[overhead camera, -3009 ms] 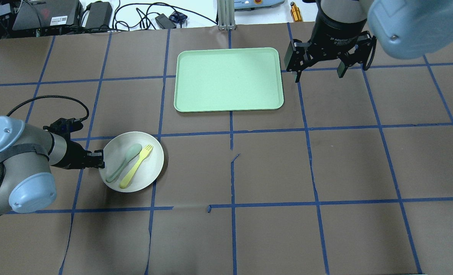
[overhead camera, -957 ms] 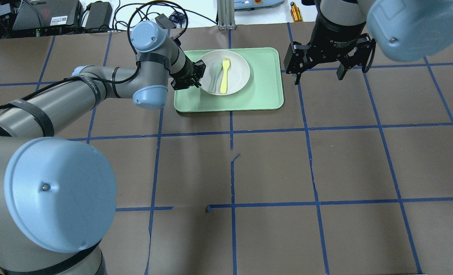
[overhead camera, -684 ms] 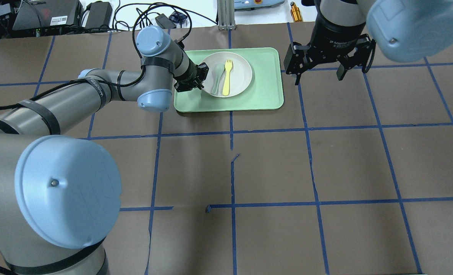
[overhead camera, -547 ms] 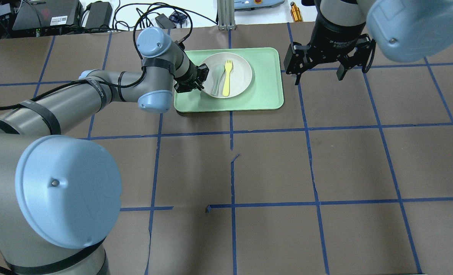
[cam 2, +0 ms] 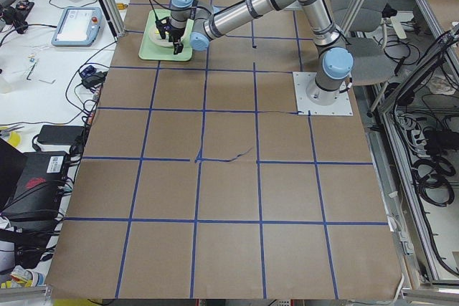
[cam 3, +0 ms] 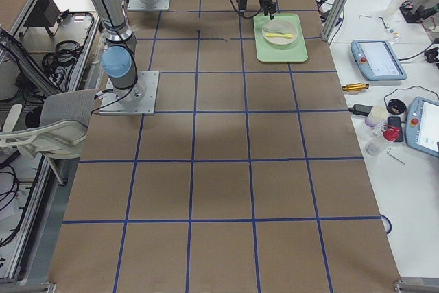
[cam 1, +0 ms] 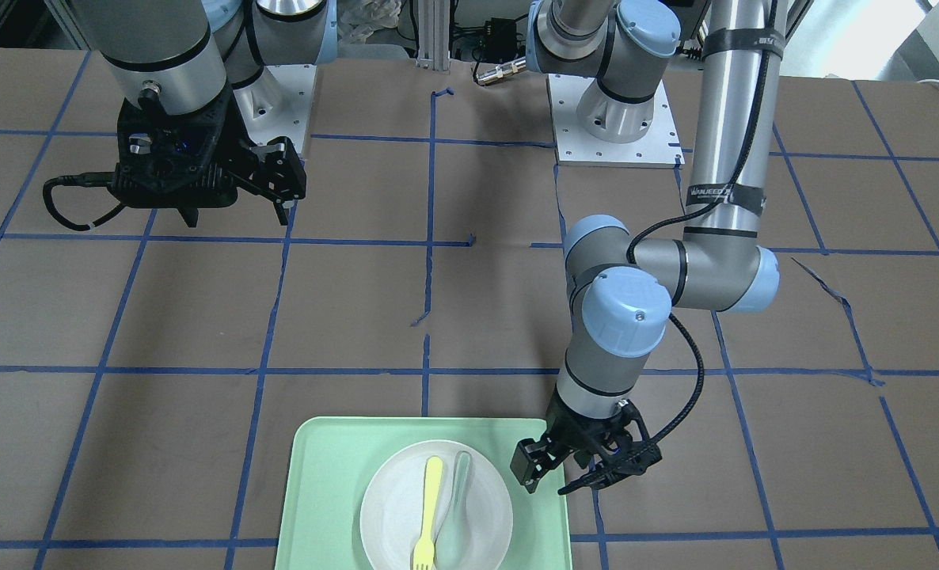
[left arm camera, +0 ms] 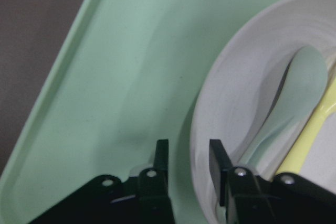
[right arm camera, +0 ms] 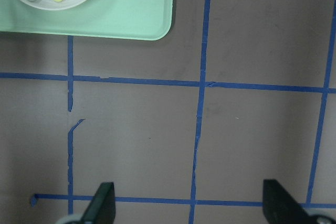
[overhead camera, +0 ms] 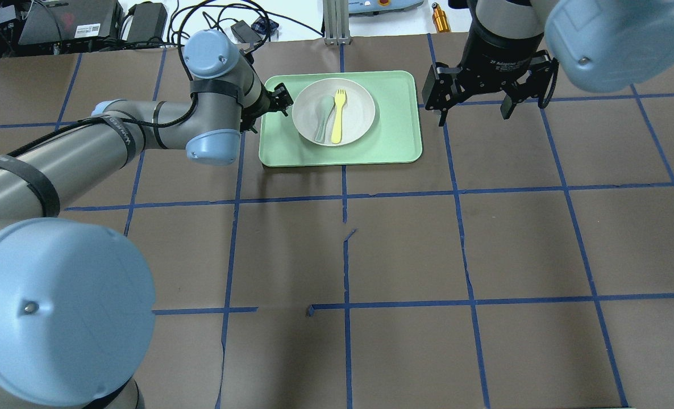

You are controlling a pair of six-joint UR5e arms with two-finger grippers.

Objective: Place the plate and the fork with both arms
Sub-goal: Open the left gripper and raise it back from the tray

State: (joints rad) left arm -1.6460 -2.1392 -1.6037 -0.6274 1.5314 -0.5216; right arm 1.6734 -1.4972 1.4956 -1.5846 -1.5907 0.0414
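The white plate (overhead camera: pixel 357 105) lies on the mint-green tray (overhead camera: pixel 394 136) at the table's far middle. The pale-yellow fork (overhead camera: pixel 337 116) lies in it beside a grey-green spoon (overhead camera: pixel 321 116). My left gripper (overhead camera: pixel 283 97) is just off the plate's left rim, over the tray, mostly open and empty. The left wrist view shows its fingertips (left arm camera: pixel 160 156) apart with bare tray (left arm camera: pixel 131 77) between them and the plate's rim (left arm camera: pixel 236 103) beside the right one. My right gripper (overhead camera: pixel 473 108) hangs wide open and empty to the right of the tray, above the table.
Brown paper with blue tape lines covers the table. A gold cylinder (overhead camera: pixel 440 20), a metal post (overhead camera: pixel 336 23), cables and power adapters (overhead camera: pixel 144 20) lie along the far edge. The arm bases (cam 1: pixel 616 119) stand at the robot's side.
My left arm carried the plate with fork and spoon from the near left onto the tray, then let go and drew back left off the rim. The right arm has not moved.
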